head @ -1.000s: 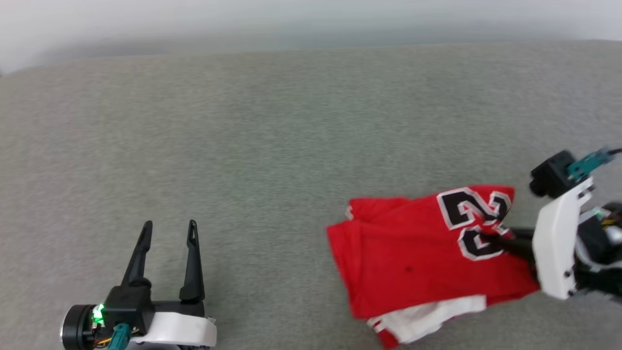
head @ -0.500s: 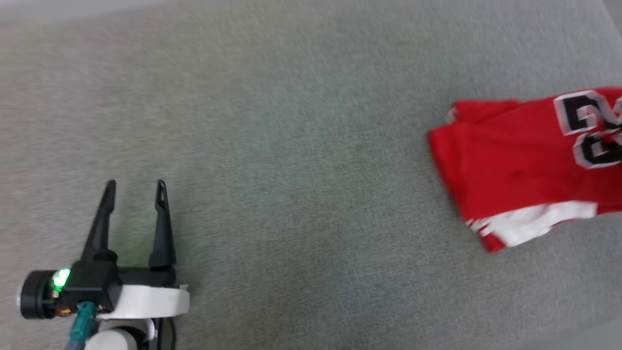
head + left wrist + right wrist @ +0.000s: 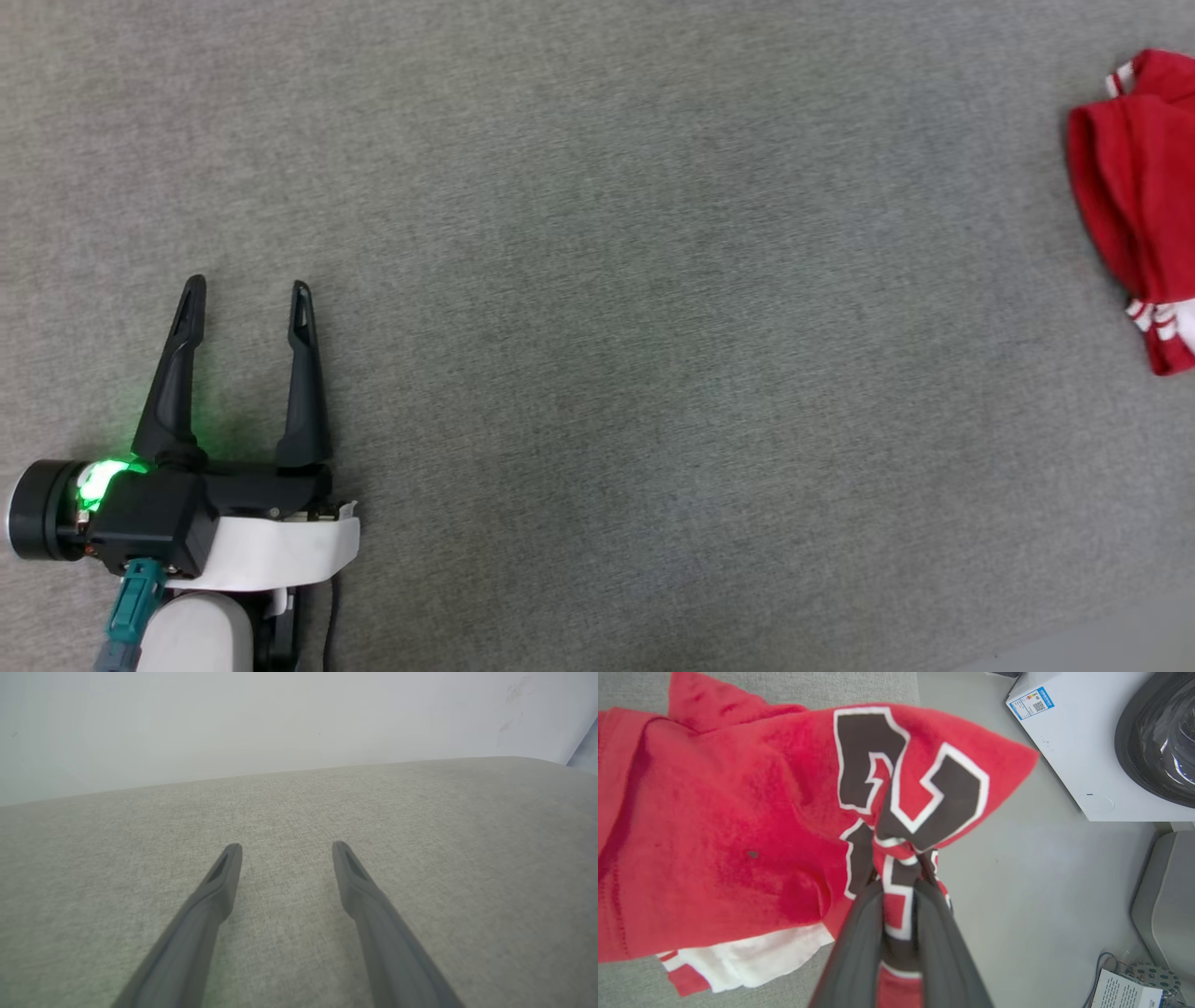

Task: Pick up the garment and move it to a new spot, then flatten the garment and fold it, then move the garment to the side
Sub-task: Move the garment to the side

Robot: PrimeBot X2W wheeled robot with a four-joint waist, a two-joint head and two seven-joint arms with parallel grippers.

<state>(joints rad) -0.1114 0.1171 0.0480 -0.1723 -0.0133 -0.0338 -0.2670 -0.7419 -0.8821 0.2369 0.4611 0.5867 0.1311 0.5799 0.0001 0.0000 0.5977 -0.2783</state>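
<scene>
The garment (image 3: 1134,187) is a red shirt with white trim, cut off by the right edge of the head view. In the right wrist view the garment (image 3: 738,835) spreads to the left, with its black, white-outlined print bunched up in the middle. My right gripper (image 3: 900,877) is shut on that printed cloth, and a red corner sticks out past the grey surface's edge. My left gripper (image 3: 248,285) stands open at the lower left, far from the shirt. The left wrist view has that same left gripper (image 3: 286,847) with nothing between its fingers, low over the grey fabric.
A wide grey fabric surface (image 3: 653,327) runs across the head view. A pale wall (image 3: 280,718) rises behind it. Beyond its edge are a white appliance with a dark round door (image 3: 1087,742), a grey unit (image 3: 1167,896), and a small box with cables (image 3: 1125,994) on the floor.
The head camera has swung, so the whole picture has shifted. The garment now lies at the picture's right edge and the right gripper has left that view. The left gripper stays open.
</scene>
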